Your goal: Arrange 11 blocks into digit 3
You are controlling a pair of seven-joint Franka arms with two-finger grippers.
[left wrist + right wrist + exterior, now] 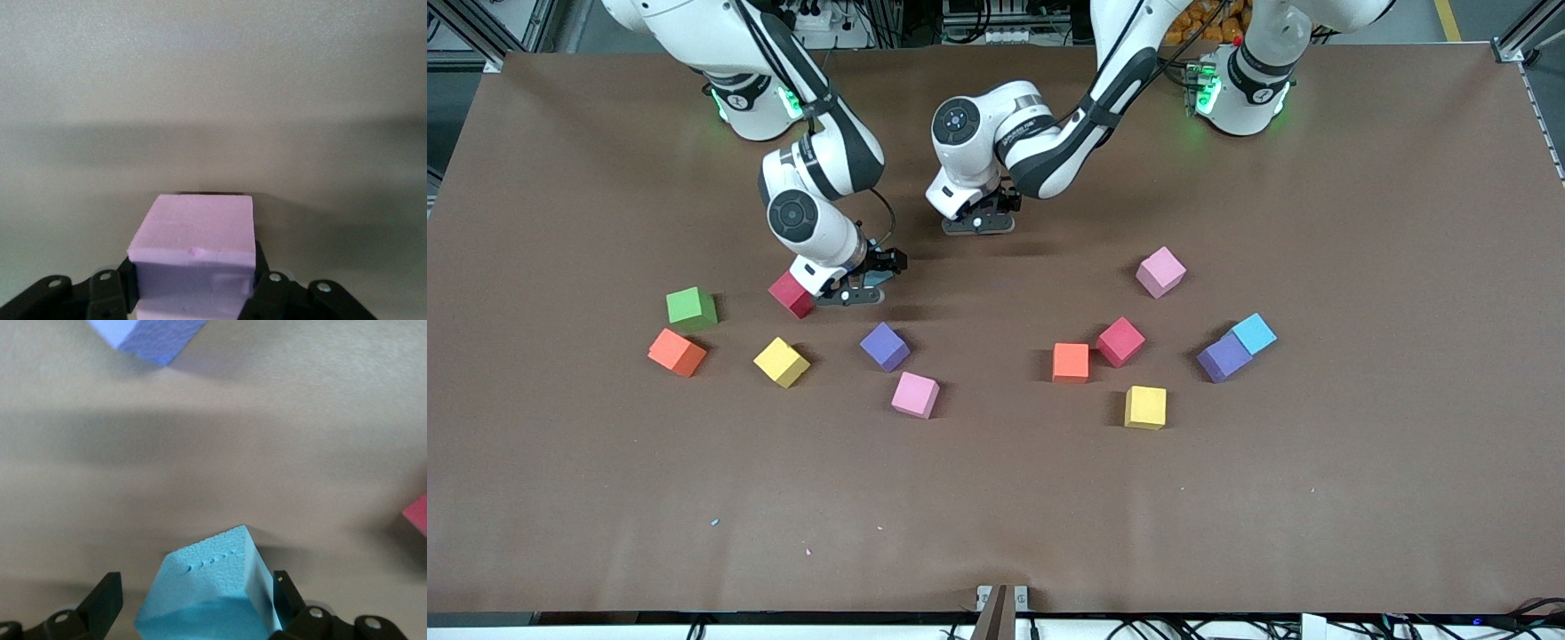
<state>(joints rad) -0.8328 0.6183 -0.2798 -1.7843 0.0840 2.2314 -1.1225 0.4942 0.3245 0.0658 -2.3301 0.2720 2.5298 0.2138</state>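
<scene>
While the left gripper (980,222) sits low at upper centre of the front view, its fingers are pinching a pale purple-pink block (195,257), seen only in the left wrist view, where the block fills the gap between the black fingers (107,297) at the frame bottom

Right gripper (854,286) is lower down, left of centre in the front view, fingers spread wide with a light blue block (213,597) lying between them; in the right wrist view there is a gap on the left side of it, so not clamped. A red block (791,294) sits just beside this gripper, toward the right arm's end

Loose blocks on the brown table (1360,498):
- middle left: orange (677,352), yellow (781,362), purple (885,346), pink (915,395), plus a green cube (691,308)
- middle right: orange (1071,363), red (1120,341), yellow (1145,407), pink (1160,272)
- farther right: purple (1224,357) touching light blue (1254,333)

All scattered, no digit 3 shape formed anywhere
</scene>
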